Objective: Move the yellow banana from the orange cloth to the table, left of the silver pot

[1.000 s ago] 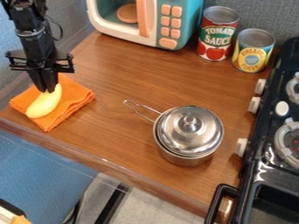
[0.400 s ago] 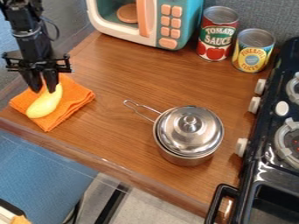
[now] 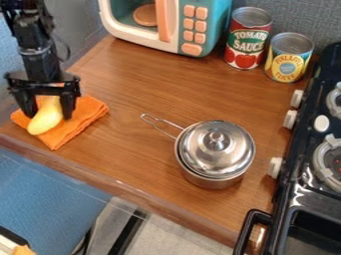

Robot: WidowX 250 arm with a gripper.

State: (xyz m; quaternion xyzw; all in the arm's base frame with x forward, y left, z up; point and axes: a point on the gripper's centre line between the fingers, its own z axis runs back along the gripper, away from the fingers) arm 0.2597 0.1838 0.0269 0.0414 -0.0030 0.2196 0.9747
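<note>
Yellow oblong piece (image 3: 47,117) lies on the folded orange cloth (image 3: 85,112), near the left edge of the wooden counter (image 3: 140,94). Its long axis slants across the view, from the gripper (image 3: 49,110) at the upper end down and a little leftward. The rounded lower end points toward the counter's front edge, over the cloth; the upper end runs up between the gripper's fingers, close under its body. The gripper is spread wide, with one finger on each side of the piece; whether either finger touches it, I cannot tell.

Farther right, the lidded metal pot (image 3: 214,152) stands upright on the counter, its wire handle (image 3: 160,124) pointing up and left, toward the back. Behind are the teal toy microwave (image 3: 200,30), the tomato can (image 3: 248,40) and, just beside that, the pineapple can (image 3: 289,57). The black stove (image 3: 303,144) stands along the right side.

Against the earliest frame, the gripper's fingers have gone from close together over the upper part of the piece to well apart, and the gripper has come down around it. The piece has shifted slightly left, and its long axis looks somewhat steeper in the view. Cloth, pot and cans keep their places.
</note>
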